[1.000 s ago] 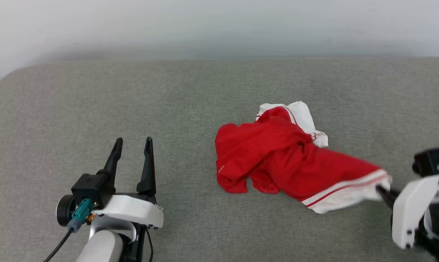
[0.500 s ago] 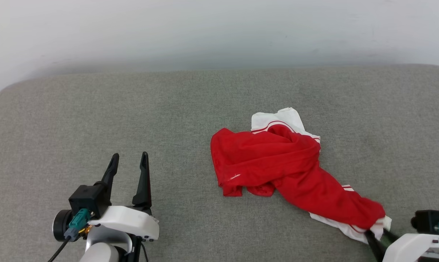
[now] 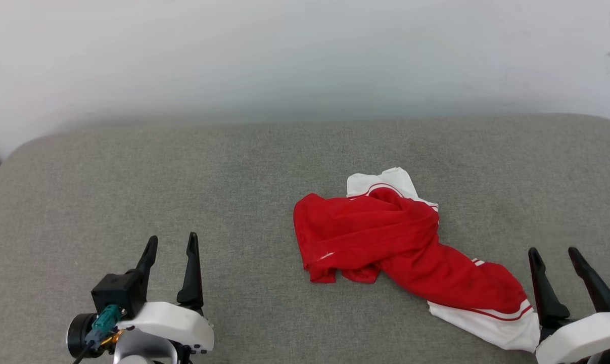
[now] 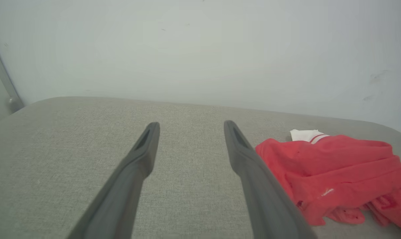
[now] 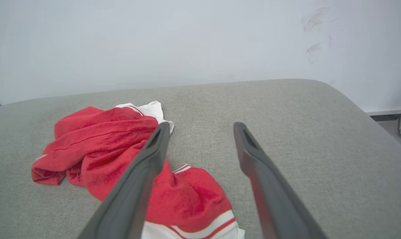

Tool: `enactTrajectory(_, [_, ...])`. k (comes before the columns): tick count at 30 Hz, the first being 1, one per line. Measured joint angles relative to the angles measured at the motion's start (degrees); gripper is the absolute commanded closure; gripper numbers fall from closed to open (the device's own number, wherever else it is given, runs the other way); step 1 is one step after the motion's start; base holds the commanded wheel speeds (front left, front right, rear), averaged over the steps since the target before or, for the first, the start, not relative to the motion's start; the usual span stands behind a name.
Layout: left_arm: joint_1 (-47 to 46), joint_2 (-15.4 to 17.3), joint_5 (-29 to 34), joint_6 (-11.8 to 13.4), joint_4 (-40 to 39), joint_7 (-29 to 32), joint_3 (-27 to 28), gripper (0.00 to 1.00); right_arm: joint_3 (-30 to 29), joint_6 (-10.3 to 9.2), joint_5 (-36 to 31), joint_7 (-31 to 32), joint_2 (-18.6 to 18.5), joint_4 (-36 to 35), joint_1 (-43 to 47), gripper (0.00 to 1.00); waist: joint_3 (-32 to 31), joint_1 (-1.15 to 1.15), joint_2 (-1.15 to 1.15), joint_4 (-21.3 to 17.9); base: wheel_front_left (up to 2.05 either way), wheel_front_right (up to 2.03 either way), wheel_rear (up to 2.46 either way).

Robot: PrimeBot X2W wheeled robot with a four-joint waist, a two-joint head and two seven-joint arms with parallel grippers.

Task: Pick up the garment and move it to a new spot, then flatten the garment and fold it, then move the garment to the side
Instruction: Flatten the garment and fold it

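Garment (image 3: 375, 237) lies bunched centre-right on grey cushion (image 3: 183, 192) (unflattened, probably its new spot). Right gripper (image 3: 553, 251) beside the white sleeve end (image 3: 491, 328), fingers wide, empty; left gripper (image 3: 172, 237) well apart, equally spread, empty, ready for flattening.

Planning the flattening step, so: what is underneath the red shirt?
The red shirt lies crumpled on the grey cushion; its far sleeve end pokes out behind, its near sleeve end at the right. Its folds cover what lies beneath, so nothing more can be told.
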Motion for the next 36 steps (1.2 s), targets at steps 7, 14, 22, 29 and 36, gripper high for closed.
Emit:
enactTrajectory(7, [0.14,0.74,0.34,-0.22,-1.9,1.42,-0.99,0.0,1.67,0.0,-2.59,-0.48,1.09,-4.55,0.06,0.0,-0.35,0.0,0.0,-0.43,0.0,0.0,0.0])
enactTrajectory(14, [-8.94,0.23,1.56,-3.83,-2.31,5.64,-5.42,0.0,4.21,0.0,-3.11,-0.08,1.85,-9.11,-2.25,0.0,3.32,0.0,0.0,-2.02,0.0,0.0,0.0])
enactTrajectory(22, [-23.99,-0.4,0.52,-11.13,5.73,20.09,-11.33,0.0,6.26,0.0,-3.18,-0.36,2.33,-10.69,-6.23,0.0,8.73,0.0,0.0,-5.01,0.0,0.0,0.0])
enactTrajectory(29, [-31.15,1.86,-2.25,-15.35,15.85,37.22,-14.78,0.0,7.58,0.0,-3.05,-1.33,2.86,-10.02,-7.62,0.0,12.7,0.0,0.0,-8.18,0.0,0.0,0.0])
enactTrajectory(36, [-35.09,3.32,-5.44,-17.35,20.76,51.04,-17.46,0.0,8.09,0.0,-2.83,-2.55,3.13,-8.93,-8.41,0.0,15.37,0.0,0.0,-10.17,0.0,0.0,0.0])
